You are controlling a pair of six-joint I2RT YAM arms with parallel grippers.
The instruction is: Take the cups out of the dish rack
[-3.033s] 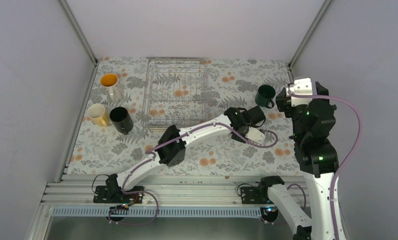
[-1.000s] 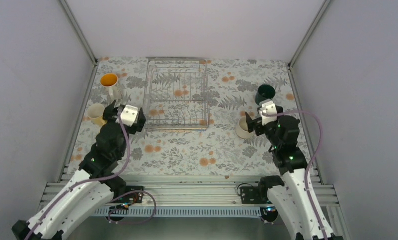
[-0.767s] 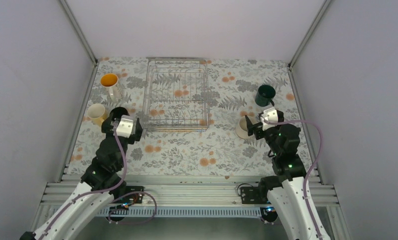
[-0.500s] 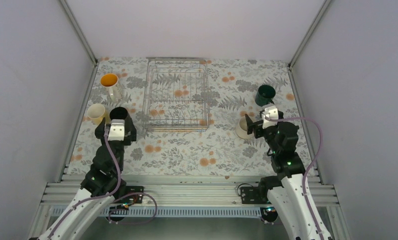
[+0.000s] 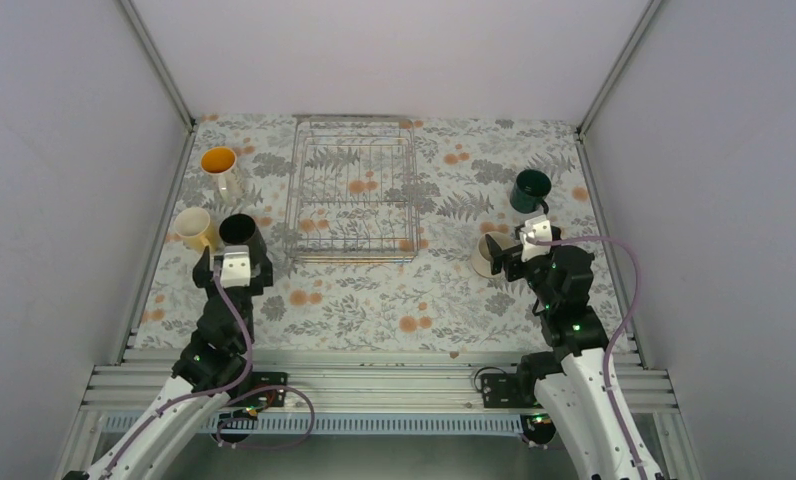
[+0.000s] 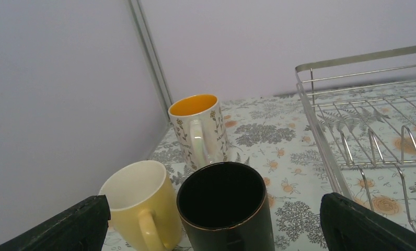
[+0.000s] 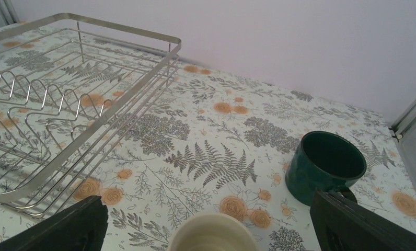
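The wire dish rack (image 5: 352, 259) holds no cups. Left of it stand a cup with an orange inside (image 5: 218, 160), a cream cup (image 5: 192, 225) and a black cup (image 5: 239, 230). My left gripper (image 5: 232, 252) is open just near of the black cup (image 6: 224, 204), which stands beyond and below its wide-spread fingers (image 6: 65, 227), beside the cream cup (image 6: 138, 204). On the right are a dark green cup (image 5: 530, 190) and a pale cup (image 5: 486, 255). My right gripper (image 5: 509, 250) is open, with the pale cup's rim (image 7: 214, 232) low between its fingers (image 7: 362, 222).
The rack's silver rim (image 6: 362, 56) runs along the right of the left wrist view and the rack (image 7: 122, 31) fills the left of the right wrist view. The green cup (image 7: 326, 164) stands close to the right finger. Grey walls enclose the floral table.
My left gripper has swung far across to the black and cream cups and opened. The right gripper has come down by the pale cup.
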